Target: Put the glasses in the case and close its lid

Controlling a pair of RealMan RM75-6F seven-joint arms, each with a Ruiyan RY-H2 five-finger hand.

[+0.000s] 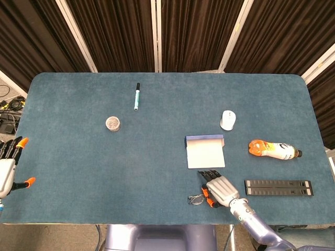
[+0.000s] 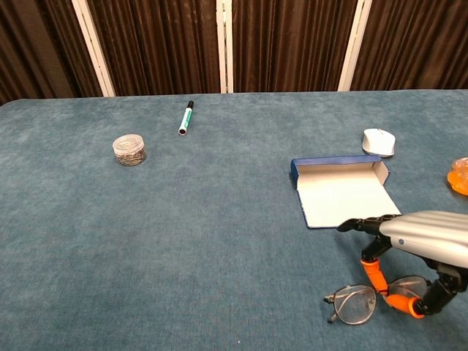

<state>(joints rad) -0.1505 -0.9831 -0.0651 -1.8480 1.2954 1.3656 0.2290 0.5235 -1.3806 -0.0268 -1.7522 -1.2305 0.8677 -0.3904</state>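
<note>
Item one, the task's thing: thin wire-framed round-lens glasses (image 2: 373, 300), lying on the blue felt-covered table (image 1: 78, 157) at its near edge, right of centre. In the chest view I see my right hand (image 2: 409, 252) over their right half, two orange-tipped fingers (image 2: 375, 276) curled down to meet at the frame between the lenses. They appear to pinch it, though I cannot tell how firmly. The left lens lies on the cloth; I cannot tell about the right one, under my hand.

Item two: the blue rectangular glasses case with pale lining (image 2: 342, 189), lid open and lying flat, just beyond the glasses and slightly left of my right hand's wrist in the head view (image 1: 205, 151). It is apart from the glasses.

Item three: a white computer mouse (image 1: 227, 120), far side of the case.

Item four: an orange plastic bottle lying on its side (image 1: 273, 149), right of the case.

Item five: a flat black ribbed bar (image 1: 278, 187), near right edge, beside my right forearm.

Item six: a small clear round lidded jar (image 2: 129, 150), left of centre.

Item seven: a marker pen with black cap (image 1: 137, 96), far of the jar.

Item eight: my left hand (image 1: 9, 164), off the table's left edge, fingers spread apart, holding nothing.
</note>
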